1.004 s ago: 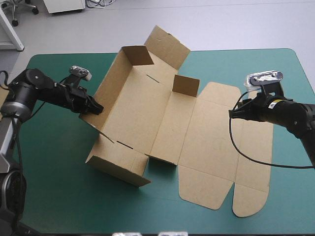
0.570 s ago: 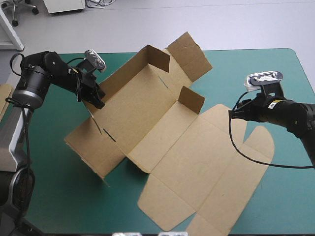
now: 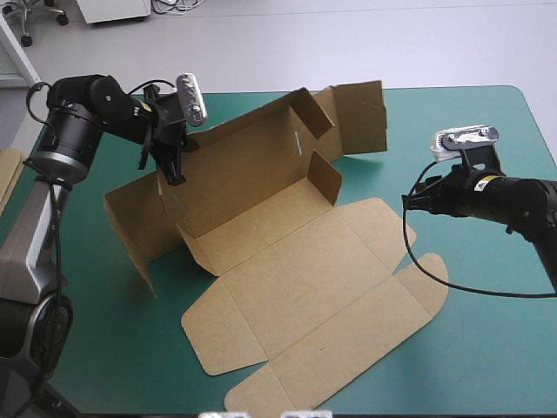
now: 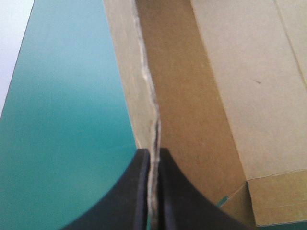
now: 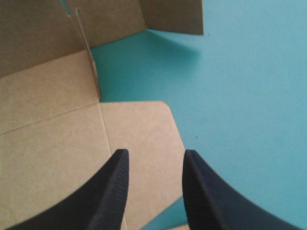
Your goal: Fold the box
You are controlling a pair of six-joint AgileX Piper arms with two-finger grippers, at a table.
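Partly walled brown box (image 3: 287,261), wall pinched by left end effector (image 3: 173,168)

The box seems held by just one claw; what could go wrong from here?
The left gripper pinches only the thin edge of one raised wall of the box, so the board might slip out or bend. The right gripper hovers open over a flat flap, holding nothing, so the sheet may slide on the table.
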